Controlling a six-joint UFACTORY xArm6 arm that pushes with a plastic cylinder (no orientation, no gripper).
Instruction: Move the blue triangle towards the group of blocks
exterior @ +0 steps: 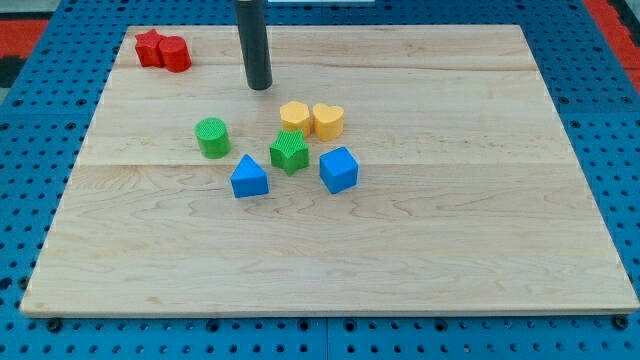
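The blue triangle lies on the wooden board left of centre. Just to its upper right is a green star-shaped block. A blue cube lies right of the star. A yellow hexagonal block and a yellow heart touch each other above the star. A green cylinder stands to the triangle's upper left. My tip is toward the view's top, well above the triangle and left of the yellow blocks, touching no block.
A red star-shaped block and a red cylinder sit together in the board's top left corner. Blue perforated panels surround the board.
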